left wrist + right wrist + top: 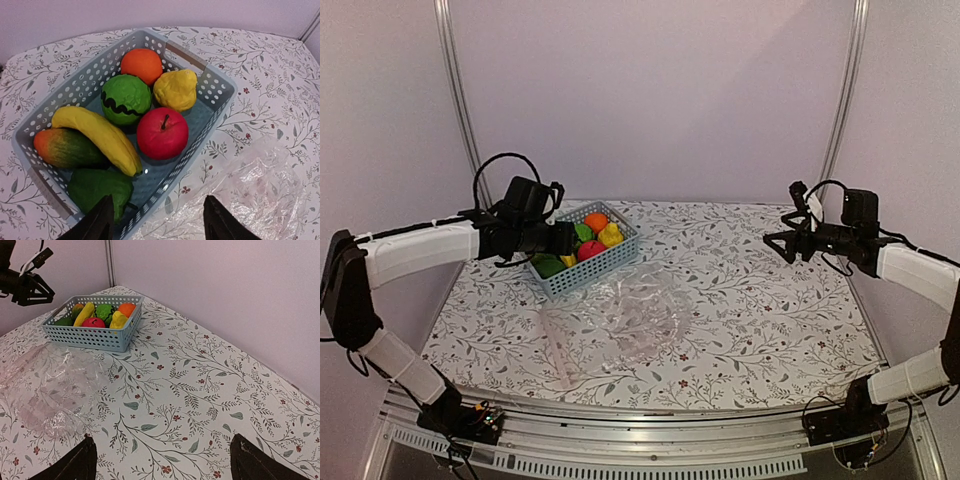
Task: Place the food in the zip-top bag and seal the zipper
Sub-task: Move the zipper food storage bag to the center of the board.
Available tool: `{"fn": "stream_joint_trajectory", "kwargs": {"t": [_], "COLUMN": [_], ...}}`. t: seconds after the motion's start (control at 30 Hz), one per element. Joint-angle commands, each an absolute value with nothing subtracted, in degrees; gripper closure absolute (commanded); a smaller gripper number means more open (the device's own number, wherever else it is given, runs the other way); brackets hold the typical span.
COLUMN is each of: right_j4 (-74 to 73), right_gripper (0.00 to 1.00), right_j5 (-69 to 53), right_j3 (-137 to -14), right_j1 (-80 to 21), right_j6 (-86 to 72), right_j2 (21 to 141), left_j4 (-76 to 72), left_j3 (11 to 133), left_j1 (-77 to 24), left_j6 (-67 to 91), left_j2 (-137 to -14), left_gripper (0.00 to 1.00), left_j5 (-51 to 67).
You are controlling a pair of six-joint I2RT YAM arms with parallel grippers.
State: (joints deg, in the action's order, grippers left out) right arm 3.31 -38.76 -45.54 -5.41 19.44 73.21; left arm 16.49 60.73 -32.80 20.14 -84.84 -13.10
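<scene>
Glossy toy food [162, 132]; perforated plastic basket [218, 85]; clear crinkly zip-top bag [260, 192].

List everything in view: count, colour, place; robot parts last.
basket: 1, light blue, table's back left
banana: 1, yellow, in basket
orange: 1, orange, in basket
apple: 1, red, in basket
pear: 1, yellow, in basket
melon: 1, green, in basket
mango: 1, orange-green, in basket
dark piece: 1, green, in basket
bag: 1, clear, in front of basket
table: 1, floral-patterned, under everything
left gripper: 1, black, open beside basket
right gripper: 1, black, open, far right
</scene>
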Motion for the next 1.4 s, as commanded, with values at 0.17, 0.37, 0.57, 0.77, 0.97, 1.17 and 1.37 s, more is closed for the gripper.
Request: {"fn": "stream_joint_trajectory", "kwargs": {"t": [0.17,0.37,0.57,0.77,0.97,1.17,1.37], "right_j4": [-1.74,-5.61,-12.30,-15.72,-17.97,-22.13,-22.60], "right_gripper": [0.13,0.22,0.27,0.26,0.25,0.27,0.31], "right_j5": [-44.06,-40.93,-33.59,-27.81,-26.01,-31.70,-33.88], "right_j3": [-46.08,-50.12,-58.14,-67.94,-81.10,-90.87,-91.55], "right_j1": [-8.98,-11.95,-24.02,-30.89,-31.36,-33.05,-34.93], "right_j6": [25.02,23.78,23.94,21.80,20.37,22.26,21.84], "right_j2": [72.12,77.07,89.29,102.57,114.38,122.81,124.91], "left_j4": [23.30,22.39,20.48,19.76,11.28,11.10,11.16], "left_j3": [70.50,61.11,52.92,51.84,45.79,45.77,45.81], "left_j1": [-32.89,-37.08,-37.76,-32.70,-29.76,-29.53,-29.54], "left_j6": [8.03,11.35,10.44,7.69,7.92,9.31,9.35], "left_j2": [-95.04,-85.70,-76.98,-74.63,-69.38,-68.74,-69.12], "left_gripper": [0.43,0.36,0.26,0.24,0.25,0.27,0.27], "left_j5": [-0.91,0.76,-8.67,-11.49,-10.03,-10.13,-11.14]}}
